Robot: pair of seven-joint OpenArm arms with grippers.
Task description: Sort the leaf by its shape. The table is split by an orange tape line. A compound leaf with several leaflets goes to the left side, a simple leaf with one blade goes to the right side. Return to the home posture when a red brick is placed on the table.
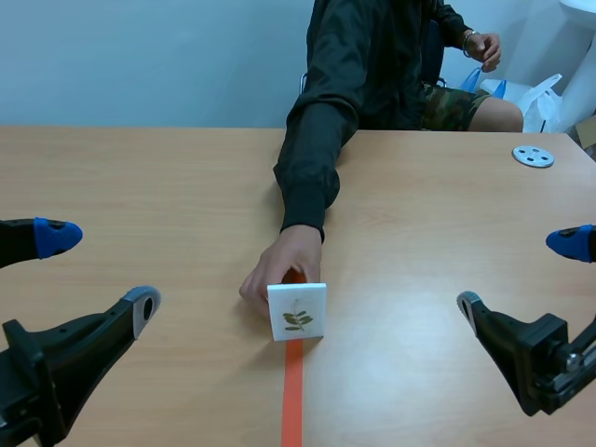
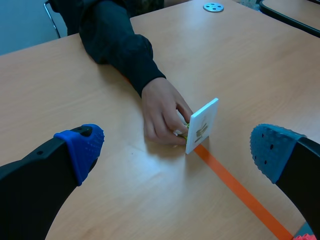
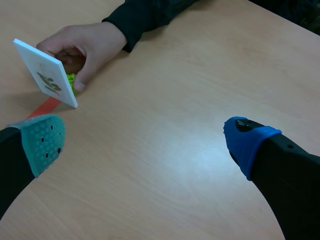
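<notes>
A wooden table (image 1: 140, 177) seen from btwn two robot arms. At the centre, a small white card (image 1: 297, 311) stood upright on the near end of an orange tape line (image 1: 292, 400), w/ its printed face toward the robot. The print showed a green sprig w/ several small leaflets on one stem, so prob. a compound leaf, meant for the left side.

A person's hand (image 1: 277, 268), in a dark sleeve reaching from across the table, was behind the card, touching its back. A small yellow-green bit showed behind the card's base, poss. a stand; hard to tell.

The left gripper (image 1: 101, 272) sat low at the left, fingers spread wide, nothing btwn them. The right gripper (image 1: 518, 274) mirrored it at the right, also spread wide and empty. The card lay ahead of both, well apart from every fingertip, approx. midway btwn the two arms.

The card looked thin, stiff and light, w/ smooth faces. It would likely tip or slide at a nudge. The best hold seemed to be across front and back faces near the top edge, pads flat, gentle squeeze. No grab looked sensible while the hand was there.

A grey disc (image 1: 533, 156) lay at the far right. No red brick was visible.
</notes>
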